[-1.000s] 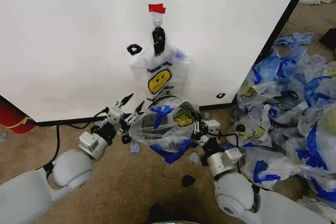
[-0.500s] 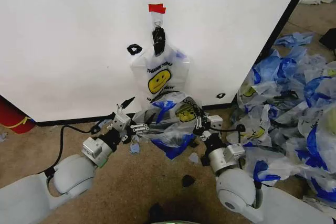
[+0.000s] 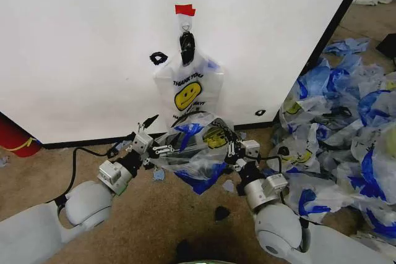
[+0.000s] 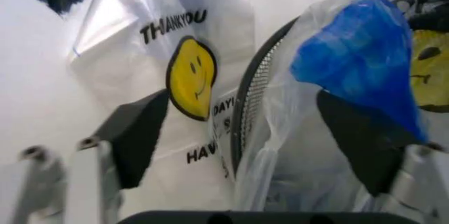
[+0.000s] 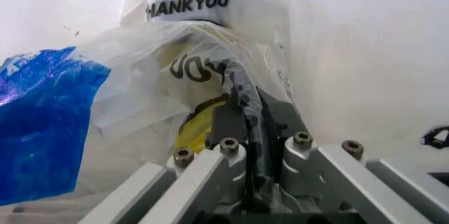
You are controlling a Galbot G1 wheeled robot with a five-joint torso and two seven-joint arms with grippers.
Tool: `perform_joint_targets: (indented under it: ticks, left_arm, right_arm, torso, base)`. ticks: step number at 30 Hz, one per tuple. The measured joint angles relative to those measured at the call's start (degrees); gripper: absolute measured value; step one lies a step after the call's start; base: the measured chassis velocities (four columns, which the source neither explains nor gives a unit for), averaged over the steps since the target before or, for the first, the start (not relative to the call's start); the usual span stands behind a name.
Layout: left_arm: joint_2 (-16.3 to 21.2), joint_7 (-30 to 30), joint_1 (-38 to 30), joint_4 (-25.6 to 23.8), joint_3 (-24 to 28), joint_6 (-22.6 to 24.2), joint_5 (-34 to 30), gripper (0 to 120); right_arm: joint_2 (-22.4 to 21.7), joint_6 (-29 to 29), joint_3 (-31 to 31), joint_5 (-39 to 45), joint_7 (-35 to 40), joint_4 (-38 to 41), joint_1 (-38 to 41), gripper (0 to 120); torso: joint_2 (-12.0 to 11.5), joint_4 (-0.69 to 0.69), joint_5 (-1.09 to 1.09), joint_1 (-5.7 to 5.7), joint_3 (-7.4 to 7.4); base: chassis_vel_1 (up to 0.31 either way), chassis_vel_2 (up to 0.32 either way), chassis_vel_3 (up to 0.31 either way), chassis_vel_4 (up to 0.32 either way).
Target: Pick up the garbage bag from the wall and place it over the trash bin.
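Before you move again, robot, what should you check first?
1. Right gripper holding the bag: ok, fingers shut on its edge.
2. Left gripper holding the bag: not ok, fingers open, with plastic and the bin rim between them.
3. Bag over the whole bin rim: cannot tell, the plastic hides it.
4. Spare bag on the wall: ok, hanging from its hook.
5. Bin upright: cannot tell.

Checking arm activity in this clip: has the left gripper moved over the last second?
Yes. The left gripper has shifted right, toward the trash bin, judged against the wall.
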Motion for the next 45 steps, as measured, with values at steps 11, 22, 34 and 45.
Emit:
perform_joint_targets:
  ticks: [11, 22, 34, 45]
  left_arm:
    - [-0.8, -0.1, -0.6, 0.4, 0.9, 0.0, 0.0, 41]
    - [-0.5, -0.3, -0.7, 0.3, 2.0, 0.0, -0.1, 34]
    - [-0.5, -0.6, -1.1, 0.0, 2.9, 0.3, -0.8, 32]
    - [-0.8, -1.1, -1.3, 0.3, 3.6, 0.3, -1.0, 0]
  right_arm:
    - [0.5, -0.2, -0.8, -0.7, 0.0, -1.0, 0.1, 1]
    - [0.4, -0.5, -1.2, -0.8, 0.0, -1.6, 1.1, 1]
    - [0.4, -0.6, -1.3, -1.3, 0.2, -1.5, 0.7, 1]
    - [0.3, -0.6, -1.3, -1.4, 0.5, -1.5, 0.9, 1]
  torso:
    - [0.0, -0.01, 0.00, 0.00, 0.00]
    - [0.0, 0.00, 0.00, 0.00, 0.00]
    - [0.0, -0.01, 0.00, 0.00, 0.00]
    - [0.0, -0.01, 0.00, 0.00, 0.00]
  base:
    - [0.000, 0.000, 0.000, 0.000]
    - [0.000, 0.000, 0.000, 0.000]
    - [0.000, 0.000, 0.000, 0.000]
    - [0.000, 0.000, 0.000, 0.000]
